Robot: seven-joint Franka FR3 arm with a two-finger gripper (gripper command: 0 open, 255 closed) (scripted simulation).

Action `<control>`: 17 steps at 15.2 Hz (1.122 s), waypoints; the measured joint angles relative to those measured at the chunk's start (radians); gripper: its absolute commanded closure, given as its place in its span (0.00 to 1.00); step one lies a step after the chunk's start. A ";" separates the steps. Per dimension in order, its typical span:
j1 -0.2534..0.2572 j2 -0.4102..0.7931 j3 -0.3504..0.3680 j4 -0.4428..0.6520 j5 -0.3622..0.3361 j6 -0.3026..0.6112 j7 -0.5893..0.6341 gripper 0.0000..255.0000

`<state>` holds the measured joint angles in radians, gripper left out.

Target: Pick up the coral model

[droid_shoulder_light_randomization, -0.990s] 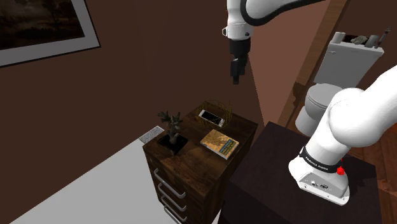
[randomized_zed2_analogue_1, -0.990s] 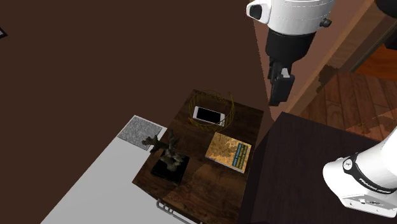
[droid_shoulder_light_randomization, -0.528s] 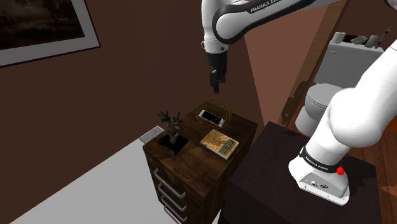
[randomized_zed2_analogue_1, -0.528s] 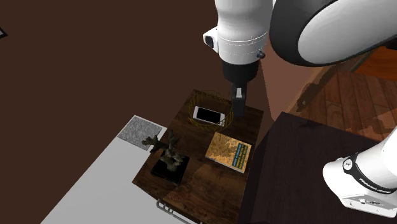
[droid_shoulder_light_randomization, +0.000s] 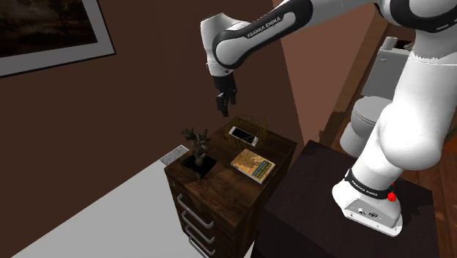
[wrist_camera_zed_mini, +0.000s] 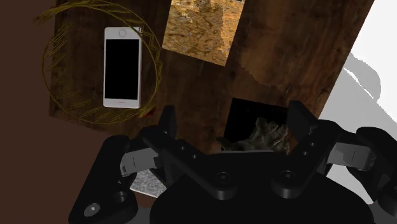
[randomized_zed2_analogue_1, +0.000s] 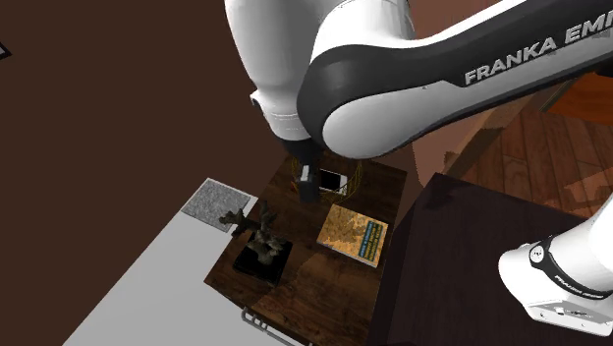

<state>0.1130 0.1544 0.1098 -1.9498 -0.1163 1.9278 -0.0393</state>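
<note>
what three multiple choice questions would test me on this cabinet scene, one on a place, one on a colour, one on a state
1. Where does the white smartphone lie?
A on the patterned book
B inside the gold wire ring
C on the floor

2. What colour is the square base under the dark coral model?
A black
B white
C red

3. How is the black two-finger gripper?
A shut on the coral
B shut on the phone
C open, holding nothing

Answers: B, the wire circles the phone; A, the base shows black beneath the coral; C, the fingers stand apart above the coral, touching nothing.
</note>
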 measured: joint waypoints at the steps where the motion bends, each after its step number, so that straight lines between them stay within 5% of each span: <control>1: 0.005 0.040 0.003 0.037 -0.007 0.000 0.003 0.00; 8: 0.052 0.318 0.012 0.309 -0.059 -0.014 0.019 0.00; 17: 0.133 0.743 0.004 0.854 -0.108 -0.155 -0.008 0.00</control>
<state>0.2458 0.8972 0.1134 -1.0954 -0.2245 1.7730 -0.0470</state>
